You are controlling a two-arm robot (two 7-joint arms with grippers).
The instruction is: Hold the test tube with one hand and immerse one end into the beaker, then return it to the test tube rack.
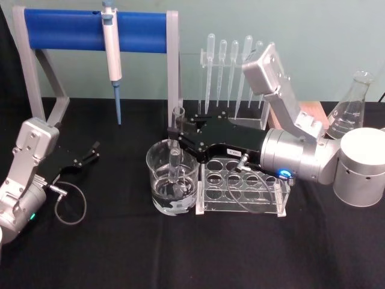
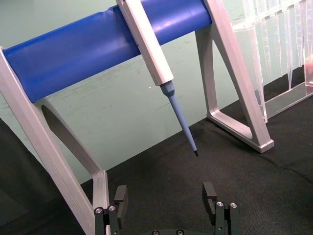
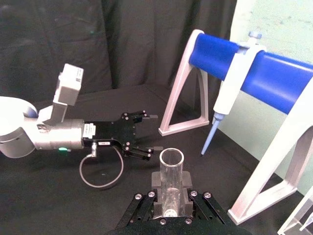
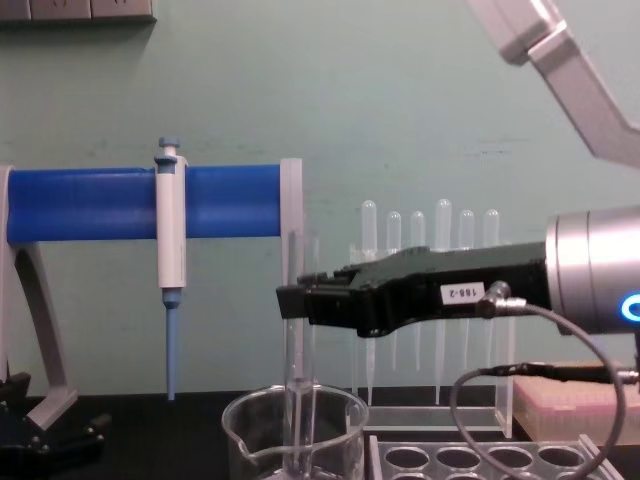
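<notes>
Right gripper: jaws pinched on the test tube, gripped in its upper part, below the mouth. The tube is held upright, so that the closed end goes straight down. That end is below the rim, inside the beaker. Whether it touches the bottom cannot be told. Judged: dipping step in hand; return to the rack not yet done.

The beaker stands near the middle of the worktop, just beside the left end of the test tube rack. Kept this close, presumably so that the carry back is short. The rack holes that can be seen are empty.

Left gripper: jaws spread, nothing held, parked low near the left edge of the worktop, well apart from the beaker, probably to leave the work area free.

The white-and-blue pipette is hung tip down on the blue stand at the back left.

Count:
- test tube, one
- beaker, one
- rack, one
- hung pipette, one
- thin plastic pipettes behind the rack, at least five, some hidden by the arm
- flask at the back right, one
</notes>
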